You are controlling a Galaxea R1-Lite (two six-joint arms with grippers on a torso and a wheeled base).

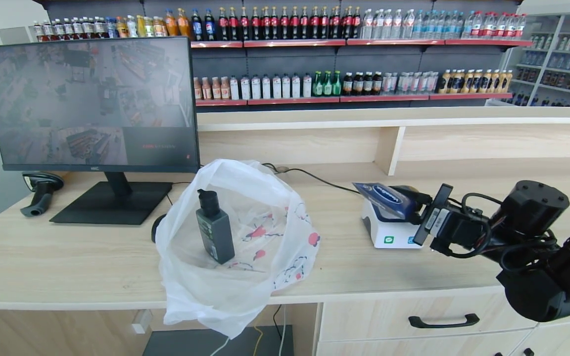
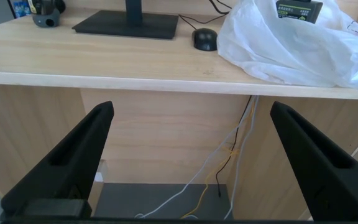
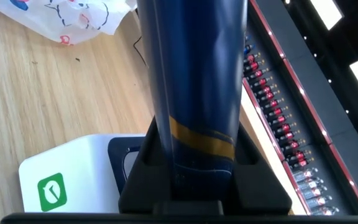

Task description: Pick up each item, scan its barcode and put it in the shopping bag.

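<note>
Underneath everything, the long wooden counter (image 1: pixel 67 267). Left of centre on it, the shopping bag (image 1: pixel 265 257), mouth sagging open, lower folds hanging over the front edge. Thin plastic, so likely to collapse shut or slide off the edge if snagged by an incoming item.

To the bag's right and well apart from it, the white scanner (image 1: pixel 389 235). Light-looking; could be shoved along the wood by too low a pass.

Inside the bag already, a dark pump bottle (image 1: pixel 214 227), standing nearly upright on loose film. Liable to tip if knocked during the drop.

Just above the scanner's window, the blue tube (image 1: pixel 384 198), lying roughly level, clamped near one end in the right gripper (image 1: pixel 416 205). Cannot tell whether the barcode faces the window; no read likely with the wrong side down. Soft body and a hold far from the middle: possible sag or slip on the swing toward the bag.

Left gripper (image 2: pixel 191 109) spread wide, holding nothing, below the counter's front edge, near dangling cables (image 2: pixel 229 162). Risk of striking the edge or catching a cable when raised.
</note>
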